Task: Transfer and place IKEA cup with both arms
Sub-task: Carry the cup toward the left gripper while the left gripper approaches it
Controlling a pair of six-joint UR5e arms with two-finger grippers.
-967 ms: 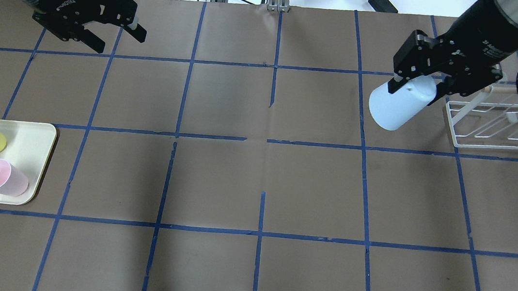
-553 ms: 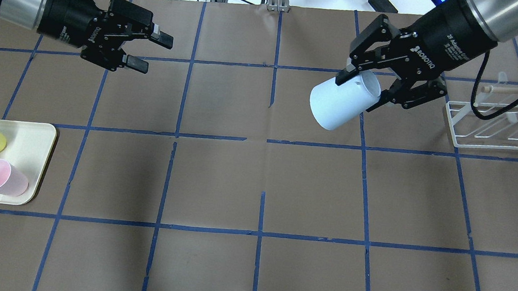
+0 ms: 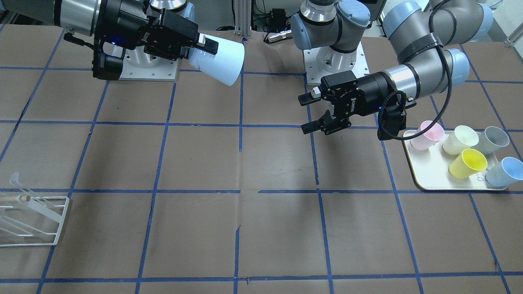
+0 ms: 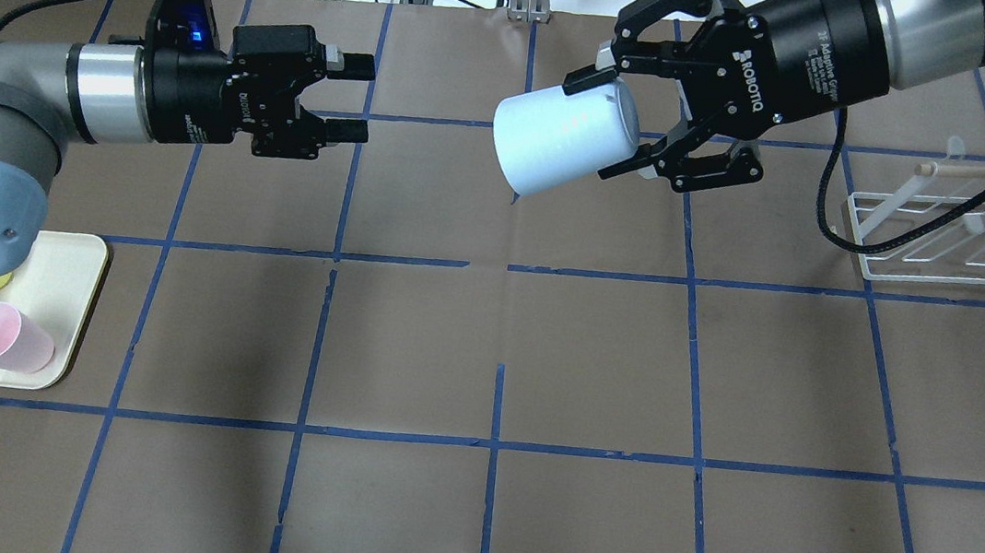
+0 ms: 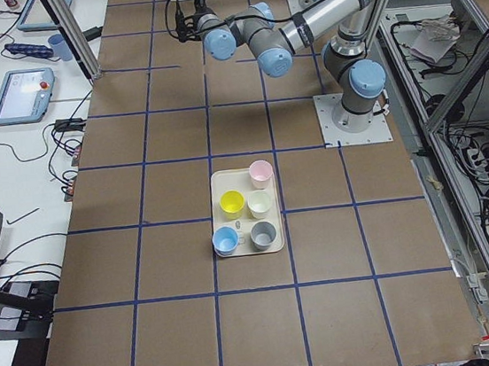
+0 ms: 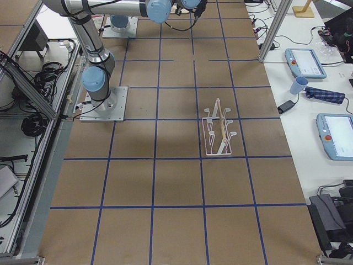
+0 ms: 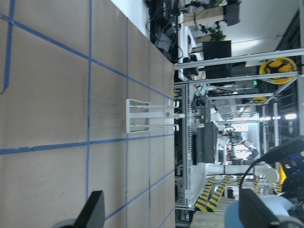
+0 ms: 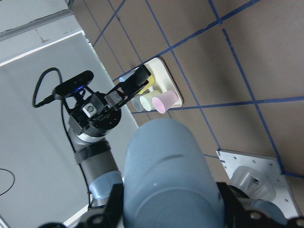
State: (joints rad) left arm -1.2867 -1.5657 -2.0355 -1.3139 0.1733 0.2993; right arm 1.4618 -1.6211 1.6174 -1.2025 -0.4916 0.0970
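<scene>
My right gripper (image 4: 604, 128) is shut on the IKEA cup (image 4: 554, 140), a pale sky-blue tumbler. It holds the cup by its narrow end, on its side, in the air over the far middle of the table. The wide end points toward my left gripper (image 4: 357, 99), which is open, empty, a little lower than the cup and a short gap away. In the front-facing view the cup (image 3: 222, 61) is held by the right gripper (image 3: 202, 55) and the left gripper (image 3: 305, 113) is open. The cup (image 8: 171, 175) fills the lower middle of the right wrist view.
A cream tray (image 3: 427, 179) on my left holds pink (image 3: 427, 135), pale green (image 3: 459, 139), yellow (image 3: 468, 163), grey (image 3: 492, 141) and blue (image 3: 504, 171) cups. A white wire rack (image 4: 942, 237) stands at the far right. Brown paper with blue tape lines covers the table.
Both arms have moved toward the table's middle. The right gripper carried the cup to the left. The left gripper moved right and turned level to face the cup.
</scene>
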